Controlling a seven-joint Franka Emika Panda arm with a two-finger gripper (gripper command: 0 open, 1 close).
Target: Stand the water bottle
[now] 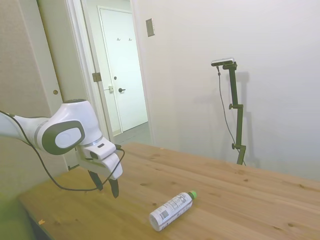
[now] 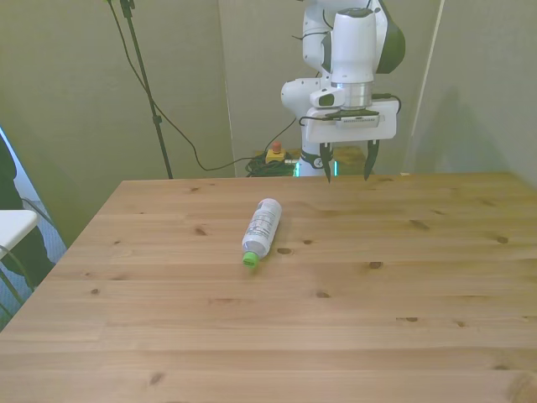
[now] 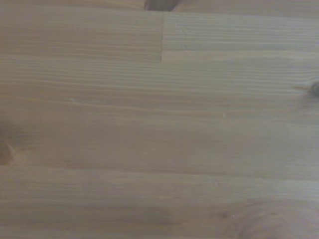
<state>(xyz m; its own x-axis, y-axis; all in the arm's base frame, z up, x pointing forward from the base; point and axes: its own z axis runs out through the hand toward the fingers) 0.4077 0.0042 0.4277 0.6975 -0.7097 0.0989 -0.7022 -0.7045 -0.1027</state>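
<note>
Likely risk — water bottle (image 2: 260, 229) lies sideways on the table (image 2: 377, 336), round, may roll from wide-spread, empty end effector (image 2: 346, 173).

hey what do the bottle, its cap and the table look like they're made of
Water bottle: seemingly thin clear plastic under a white printed wrap label.
Cap: opaque green, likely plastic.
Table: pale wood planks with visible grain and knots, satin finish.

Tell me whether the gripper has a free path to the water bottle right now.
Probably yes. The water bottle lies on its side on bare table, apart from the gripper, whose fingers are open. Nothing stands between them.
</note>
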